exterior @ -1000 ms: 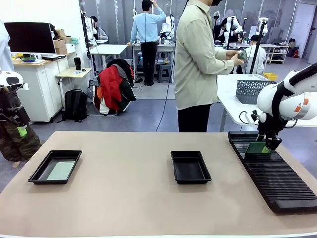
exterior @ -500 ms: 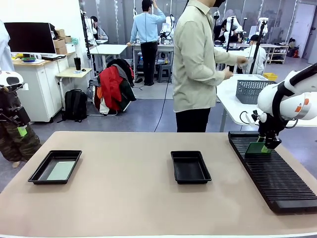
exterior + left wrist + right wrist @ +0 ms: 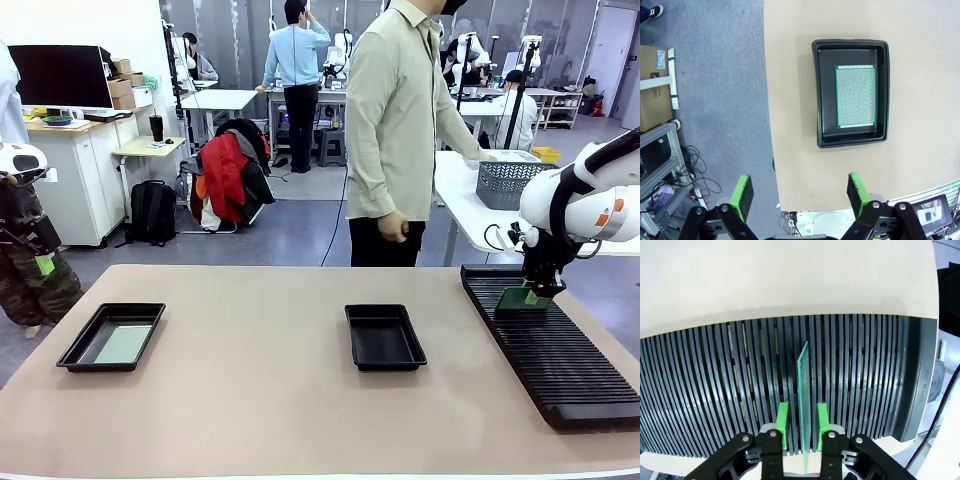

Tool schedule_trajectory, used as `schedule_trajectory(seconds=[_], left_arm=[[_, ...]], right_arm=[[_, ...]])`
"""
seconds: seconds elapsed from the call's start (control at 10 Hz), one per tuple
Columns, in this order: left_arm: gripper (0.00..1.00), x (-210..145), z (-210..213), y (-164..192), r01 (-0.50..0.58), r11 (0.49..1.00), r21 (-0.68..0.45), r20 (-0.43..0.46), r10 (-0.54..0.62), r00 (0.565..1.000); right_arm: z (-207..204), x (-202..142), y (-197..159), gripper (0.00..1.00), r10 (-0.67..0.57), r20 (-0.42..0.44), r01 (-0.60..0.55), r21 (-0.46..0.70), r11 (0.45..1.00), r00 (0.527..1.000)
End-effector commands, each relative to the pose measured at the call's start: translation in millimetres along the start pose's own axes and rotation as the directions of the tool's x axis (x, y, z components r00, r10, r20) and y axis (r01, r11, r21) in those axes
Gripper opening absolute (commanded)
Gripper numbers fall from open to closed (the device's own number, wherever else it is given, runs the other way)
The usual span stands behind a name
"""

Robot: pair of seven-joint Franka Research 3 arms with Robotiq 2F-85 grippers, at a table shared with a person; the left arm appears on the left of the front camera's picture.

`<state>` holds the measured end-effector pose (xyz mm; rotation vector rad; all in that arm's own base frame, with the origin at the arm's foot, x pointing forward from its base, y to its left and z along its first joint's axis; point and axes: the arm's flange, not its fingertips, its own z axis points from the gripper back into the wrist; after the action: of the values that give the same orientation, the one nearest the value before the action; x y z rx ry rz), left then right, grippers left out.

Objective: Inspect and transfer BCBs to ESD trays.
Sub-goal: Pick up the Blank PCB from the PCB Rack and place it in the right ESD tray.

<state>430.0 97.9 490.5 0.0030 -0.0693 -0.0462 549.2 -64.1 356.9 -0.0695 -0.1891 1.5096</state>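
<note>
**A:** What sort of room is it?

**B:** A workshop hall with more benches farther back. A person (image 3: 398,120) in a pale shirt stands at the table's far side. To the right, a white side table (image 3: 455,190) carries a grey wire-mesh basket (image 3: 508,184).

**A:** And the work surface?

**B:** A matte beige table (image 3: 250,410). Along its right side a long black slotted rack (image 3: 565,365) runs from near to far.

**A:** Where are the trays?

**B:** There are two, both shallow and black with flared rims and rounded corners. The left ESD tray (image 3: 72,352) sits near the table's left edge. The middle ESD tray (image 3: 384,362) lies about centre, well apart from it.

**A:** How do the boards look?

**B:** The flat BCB (image 3: 855,97) lies on the left tray's floor, its long side parallel to the tray's and closer to the right wall. It has a green border around a pale grey-green field of fine dots. The upright BCB (image 3: 803,375) is bright, translucent green. It stands on edge in a slot at the rack's far end and appears edge-on in the right wrist view.

**A:** And the grippers?

**B:** The right gripper (image 3: 802,417) straddles the upright board's top edge. One green pad (image 3: 783,415) sits on each side with a slim gap between pad and board, so the jaws are not pressed onto it. The left gripper (image 3: 800,192) hangs high over the table's near left corner with its jaws spread wide, and the left tray lies below, beyond its fingers.
</note>
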Motion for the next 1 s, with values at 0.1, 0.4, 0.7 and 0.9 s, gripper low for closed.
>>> schedule_trajectory(seconds=[0.1,0.4,0.7,0.9], left_arm=[[1.0,0.1,-1.3,-0.3,-0.004,1.0,-0.001,0.008,0.004,1.0],[1.0,0.1,-1.3,-0.3,-0.004,1.0,-0.001,0.008,0.004,1.0],[1.0,0.1,-1.3,-0.3,-0.004,1.0,-0.001,0.008,0.004,1.0],[1.0,0.1,-1.3,-0.3,-0.004,1.0,-0.001,0.008,0.004,1.0]], right_arm=[[0.9,-1.3,0.2,0.16,-0.005,-0.004,0.006,0.013,1.0,1.0],[3.2,-1.6,-0.1,0.03,-0.006,-0.003,0.006,0.025,1.0,1.0],[4.2,-1.4,-2.0,0.0,-0.008,-0.002,0.008,0.035,0.999,1.0],[10.1,-2.9,-3.6,0.0,-0.018,-0.001,0.018,0.029,0.999,1.0]])
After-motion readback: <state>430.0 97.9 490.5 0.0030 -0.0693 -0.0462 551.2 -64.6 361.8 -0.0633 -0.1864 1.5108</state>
